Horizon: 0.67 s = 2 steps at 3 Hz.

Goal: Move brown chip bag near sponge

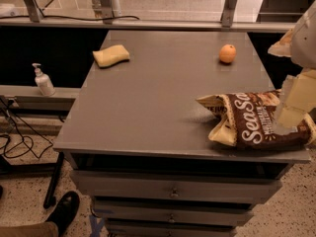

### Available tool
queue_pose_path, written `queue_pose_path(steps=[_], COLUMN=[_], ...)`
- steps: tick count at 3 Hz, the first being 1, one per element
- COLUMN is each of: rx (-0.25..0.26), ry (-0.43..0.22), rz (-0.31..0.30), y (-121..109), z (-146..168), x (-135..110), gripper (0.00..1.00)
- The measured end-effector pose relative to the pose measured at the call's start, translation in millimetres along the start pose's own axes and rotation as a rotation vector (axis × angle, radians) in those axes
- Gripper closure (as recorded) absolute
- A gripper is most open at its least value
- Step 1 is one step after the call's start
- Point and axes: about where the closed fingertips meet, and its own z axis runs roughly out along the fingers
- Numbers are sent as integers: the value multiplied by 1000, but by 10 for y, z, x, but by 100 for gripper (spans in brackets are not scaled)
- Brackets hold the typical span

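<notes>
Slippage is the chief worry: the gripper [295,102] sits at the right end of the brown chip bag [252,120], and I cannot tell whether it is closed on the bag, only resting there, or not touching it at all. A hold on one end of so crinkly a pack would let the rest sag and swing, or pull free. The bag lies directly under and to the left of the gripper, close to the near edge of the table [148,107], so a clumsy drag could tip it over that edge. Its long axis runs left-right, crimped end pointing left, away from the gripper. The sponge [111,56] lies well to the gripper's left and farther back (the orange fruit [227,53] sits nearer, also behind), and the big bag could shove it on arrival.
</notes>
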Motion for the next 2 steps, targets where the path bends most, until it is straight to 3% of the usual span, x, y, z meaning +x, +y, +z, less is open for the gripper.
queue_pose_path(steps=[1,2], rx=[0,-20], ry=[0,-24], rz=[0,39], y=[0,31], z=[0,194], x=[0,55], gripper=[0,0])
